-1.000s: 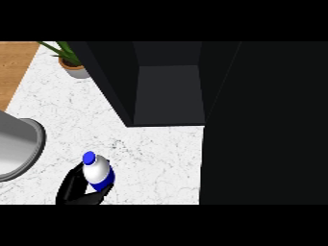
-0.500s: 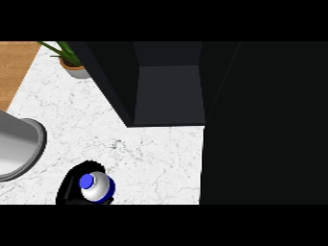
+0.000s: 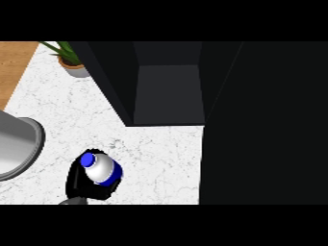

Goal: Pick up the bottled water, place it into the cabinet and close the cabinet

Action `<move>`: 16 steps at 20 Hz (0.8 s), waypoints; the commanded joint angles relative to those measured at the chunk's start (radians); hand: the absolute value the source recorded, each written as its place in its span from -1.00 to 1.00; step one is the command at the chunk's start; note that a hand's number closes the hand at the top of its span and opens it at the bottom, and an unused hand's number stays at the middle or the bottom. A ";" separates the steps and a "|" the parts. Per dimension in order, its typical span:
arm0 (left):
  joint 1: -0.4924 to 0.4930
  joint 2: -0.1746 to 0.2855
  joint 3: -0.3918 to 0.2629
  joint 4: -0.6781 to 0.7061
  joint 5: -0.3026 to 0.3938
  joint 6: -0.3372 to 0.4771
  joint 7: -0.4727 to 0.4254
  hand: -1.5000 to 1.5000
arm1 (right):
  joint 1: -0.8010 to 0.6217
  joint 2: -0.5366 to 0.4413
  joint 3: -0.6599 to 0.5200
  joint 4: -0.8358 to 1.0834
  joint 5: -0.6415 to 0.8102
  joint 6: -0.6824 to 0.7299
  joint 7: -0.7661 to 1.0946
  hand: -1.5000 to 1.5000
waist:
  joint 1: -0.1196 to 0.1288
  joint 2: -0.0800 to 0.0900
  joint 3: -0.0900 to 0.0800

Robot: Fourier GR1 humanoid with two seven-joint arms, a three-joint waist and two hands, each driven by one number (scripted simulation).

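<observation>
Below, a black hand (image 3: pixel 77 181) curls round bottled water (image 3: pixel 102 169) — rounded, blue-capped.

Seemingly before cabinet (image 3: pixel 168 91): bottled water (image 3: pixel 102 169)

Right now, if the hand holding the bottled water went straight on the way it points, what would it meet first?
Likely the left wall of the dark cabinet, across the white counter: the left hand, curled round the bottled water, points toward it. Depth is unclear.

The bottled water (image 3: pixel 104 169) is showing a blue cap and band on a silvery-white body; the hand (image 3: pixel 84 190) is showing black, the counter (image 3: pixel 159 158) white (with faint grey veining), the cabinet (image 3: pixel 170 91) near-black.
</observation>
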 commanded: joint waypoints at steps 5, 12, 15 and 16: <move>-0.030 -0.024 -0.147 -0.160 0.165 0.053 0.164 1.00 | 0.025 -0.011 0.024 -0.108 -0.010 -0.023 0.079 -1.00 | 0.009 -0.001 -0.008; -0.066 -0.025 -0.303 -0.336 0.263 0.247 0.290 1.00 | -0.005 -0.020 -0.041 -0.069 -0.073 -0.006 0.056 -1.00 | 0.008 0.000 -0.008; -0.141 -0.025 -0.422 -0.391 0.299 0.400 0.350 1.00 | -0.070 0.005 -0.035 -0.036 -0.055 -0.026 0.063 -1.00 | 0.003 0.001 -0.008; -0.151 -0.025 -0.361 -0.399 0.201 0.387 0.352 1.00 | -0.032 0.020 0.029 -0.095 -0.029 -0.047 0.105 -1.00 | 0.008 0.001 -0.009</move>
